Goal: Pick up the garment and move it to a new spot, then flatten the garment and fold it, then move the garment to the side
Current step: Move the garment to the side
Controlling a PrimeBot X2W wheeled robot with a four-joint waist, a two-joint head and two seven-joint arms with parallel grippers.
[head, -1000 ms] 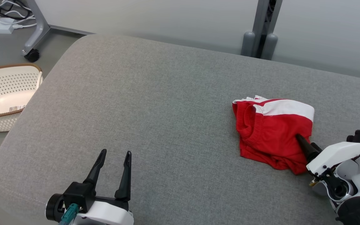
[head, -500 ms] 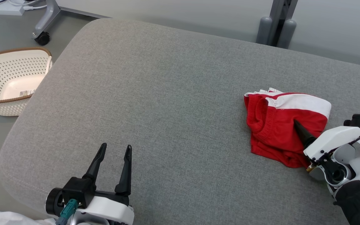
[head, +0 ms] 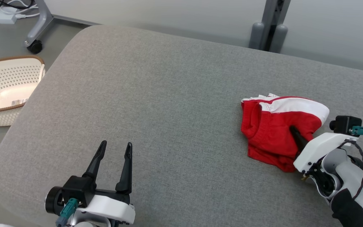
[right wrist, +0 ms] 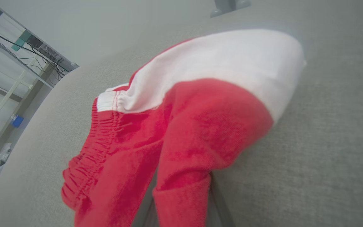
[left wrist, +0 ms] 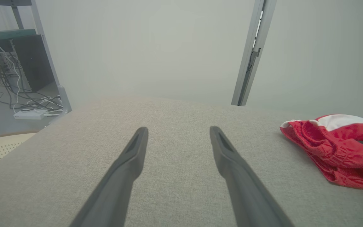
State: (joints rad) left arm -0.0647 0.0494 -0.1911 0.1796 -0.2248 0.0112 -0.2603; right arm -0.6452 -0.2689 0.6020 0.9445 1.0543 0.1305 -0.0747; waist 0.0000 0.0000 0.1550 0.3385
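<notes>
The garment (head: pixel 273 126) is a crumpled red pair of shorts with a white band, lying on the right of the grey cushioned surface (head: pixel 169 94). My right gripper (head: pixel 295 135) reaches into its near right part, one dark finger showing on top of the cloth. In the right wrist view a fold of the red garment (right wrist: pixel 200 110) is pinched between the two fingers (right wrist: pixel 221 208), so the gripper is shut on it. My left gripper (head: pixel 115 146) rests open at the lower left, far from the garment (left wrist: pixel 332 142), with nothing between its fingers (left wrist: pixel 131 157).
A cream perforated basket (head: pixel 8 91) stands on the floor off the cushion's left edge. A grey post (head: pixel 269 28) rises behind the far edge. A wheeled stand leg (head: pixel 36 31) and cables sit at the far left.
The head camera shifted between frames. My right gripper pushed further into the garment and closed on a fold, bunching the cloth. The left gripper stayed open and still.
</notes>
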